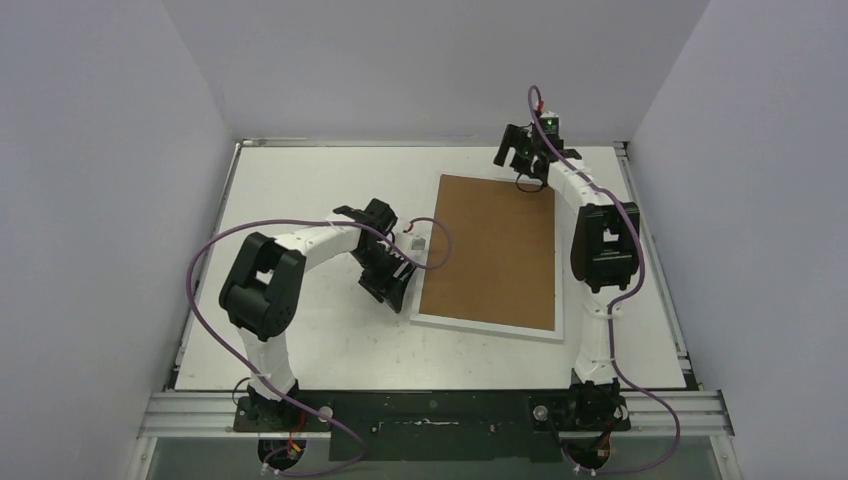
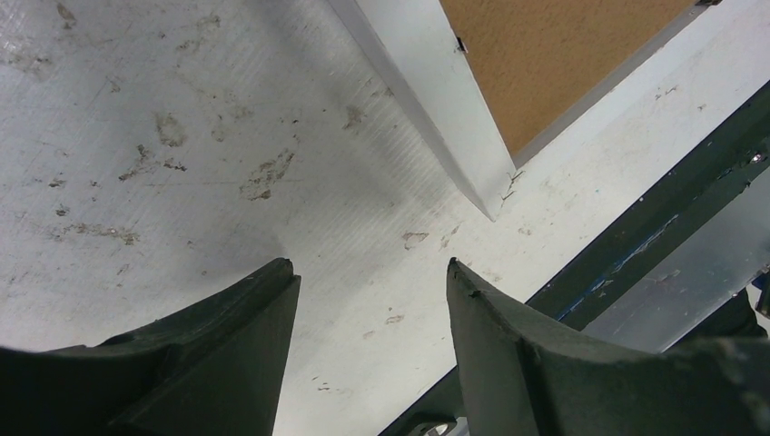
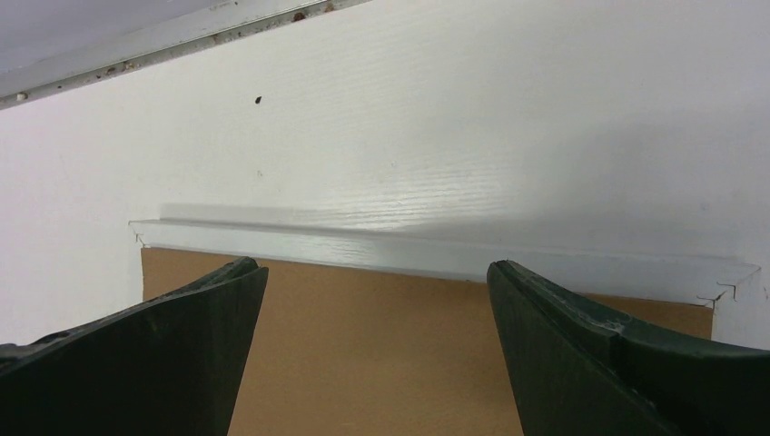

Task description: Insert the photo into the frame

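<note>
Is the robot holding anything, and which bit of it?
Nothing is held. The left pincer and right pincer are both open and empty, close to the frame.

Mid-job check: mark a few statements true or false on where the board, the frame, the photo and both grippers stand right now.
1. The brown backing board lies inside the white frame. True.
2. The right gripper is clamped on the frame's far edge. False: its jaws stand open by that edge, holding nothing.
3. The left gripper is open, close to the frame's near-left corner. True.
4. The photo lies with its sunset side showing. False: no print is visible in any view; only the brown board shows inside the frame.
</note>
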Controlling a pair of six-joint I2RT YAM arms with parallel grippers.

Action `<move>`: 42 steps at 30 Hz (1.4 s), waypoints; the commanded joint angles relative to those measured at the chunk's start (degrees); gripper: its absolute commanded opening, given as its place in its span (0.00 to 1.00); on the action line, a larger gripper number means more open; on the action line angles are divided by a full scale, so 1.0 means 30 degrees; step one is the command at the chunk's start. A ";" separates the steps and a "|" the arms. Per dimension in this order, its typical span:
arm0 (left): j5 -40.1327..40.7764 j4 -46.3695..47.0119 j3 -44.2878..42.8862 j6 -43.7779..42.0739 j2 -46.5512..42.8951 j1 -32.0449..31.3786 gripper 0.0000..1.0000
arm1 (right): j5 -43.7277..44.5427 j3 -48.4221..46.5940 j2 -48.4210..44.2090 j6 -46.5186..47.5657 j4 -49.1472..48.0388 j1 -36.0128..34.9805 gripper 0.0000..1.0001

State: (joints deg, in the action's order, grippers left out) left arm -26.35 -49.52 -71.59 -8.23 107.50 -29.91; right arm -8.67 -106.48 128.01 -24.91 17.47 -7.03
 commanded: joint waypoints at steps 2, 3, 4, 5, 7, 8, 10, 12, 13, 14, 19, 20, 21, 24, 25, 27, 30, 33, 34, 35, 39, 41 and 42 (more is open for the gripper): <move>-0.0407 -0.0044 0.0155 -0.0581 -0.1248 -0.0049 0.59 | -0.0393 -0.0690 0.0924 -0.0165 -0.0462 -0.0120 0.98; -0.0390 -0.0062 0.0188 -0.0584 -0.1291 -0.0049 0.59 | -0.0455 -0.0715 0.1042 -0.0165 -0.0456 -0.0133 0.98; -0.0406 -0.0049 0.0254 -0.0602 -0.1308 -0.0049 0.59 | -0.0550 -0.0766 0.1108 -0.0165 -0.0422 -0.0124 0.98; -0.0397 -0.0047 0.0281 -0.0612 -0.1343 -0.0049 0.60 | -0.0636 -0.0776 0.1190 -0.0143 -0.0385 -0.0119 0.98; -0.0433 -0.0056 0.0378 -0.0712 -0.1403 -0.0071 0.61 | -0.0775 -0.0806 0.1272 -0.0114 -0.0250 -0.0120 0.98; -0.0459 -0.0100 0.0428 -0.0787 -0.1424 -0.0099 0.61 | -0.0861 -0.0854 0.1317 -0.0067 -0.0155 -0.0122 0.98; -0.0461 -0.0099 0.0555 -0.0886 -0.1480 -0.0186 0.62 | -0.1030 -0.0933 0.1417 0.0002 0.0045 -0.0094 0.98; -0.0450 -0.0040 0.0688 -0.0935 -0.1498 -0.0268 0.62 | -0.1262 -0.1038 0.1510 0.0025 0.0293 -0.0057 0.98; -0.0435 -0.0043 0.0730 -0.0932 -0.1498 -0.0282 0.63 | -0.1362 -0.0979 0.1447 0.0053 0.0345 -0.0012 0.98; -0.0463 -0.0025 0.0776 -0.0910 -0.1473 -0.0309 0.63 | -0.1453 -0.0816 0.1371 0.0075 0.0370 0.0019 0.98; -0.0427 0.0229 0.0942 -0.0885 -0.1580 -0.0576 0.65 | -0.1641 0.0120 0.0675 0.0200 0.0313 0.0057 0.98; -0.0396 0.0295 0.1015 -0.0886 -0.1626 -0.0650 0.66 | -0.1676 0.0268 0.0513 0.0214 0.0300 0.0075 0.98; -0.0337 0.0420 0.1115 -0.0845 -0.1690 -0.0736 0.67 | -0.1703 0.0412 0.0379 0.0194 0.0313 0.0059 0.98; -0.0301 0.0798 0.1465 -0.0695 -0.1784 -0.0967 0.69 | -0.1826 0.0837 -0.0017 0.0244 0.0371 0.0064 0.98; -0.0272 0.0853 0.1545 -0.0660 -0.1769 -0.1046 0.69 | -0.1850 0.0970 -0.0145 0.0267 0.0384 0.0084 0.98; -0.0136 0.1046 0.1710 -0.0542 -0.1762 -0.1195 0.69 | -0.1857 0.1231 -0.0382 0.0318 0.0373 0.0085 0.98; -0.0022 0.1293 0.1773 -0.0300 -0.1654 -0.1221 0.69 | -0.1898 0.1371 -0.0487 0.0331 0.0393 0.0070 0.98; 0.0067 0.1315 0.1692 -0.0231 -0.1530 -0.1221 0.69 | -0.1974 0.1145 -0.0386 0.0304 0.0684 0.0057 0.98; 0.0076 0.1368 0.1694 -0.0192 -0.1554 -0.1221 0.69 | -0.1974 0.0947 -0.0319 0.0304 0.0877 0.0032 0.98; 0.0118 0.1375 0.1724 -0.0209 -0.1597 -0.1221 0.69 | -0.1949 0.0885 -0.0285 0.0322 0.1074 0.0006 0.98; 0.0558 0.1689 0.1774 0.0018 -0.1760 -0.1221 0.69 | -0.1445 0.1329 -0.0720 0.0499 0.1712 -0.0031 0.98; 0.0740 0.1817 0.1783 0.0172 -0.1791 -0.1192 0.69 | -0.1178 0.1843 -0.1185 0.0556 0.1701 -0.0016 0.98; 0.0863 0.1947 0.1786 0.0290 -0.1791 -0.1170 0.69 | -0.1058 0.2011 -0.1408 0.0588 0.1737 0.0022 0.98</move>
State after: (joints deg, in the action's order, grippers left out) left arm -25.65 -46.94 -66.35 -8.12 104.27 -33.45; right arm -13.02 -102.87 129.36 -23.38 17.06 -6.79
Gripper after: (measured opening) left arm 0.692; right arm 0.977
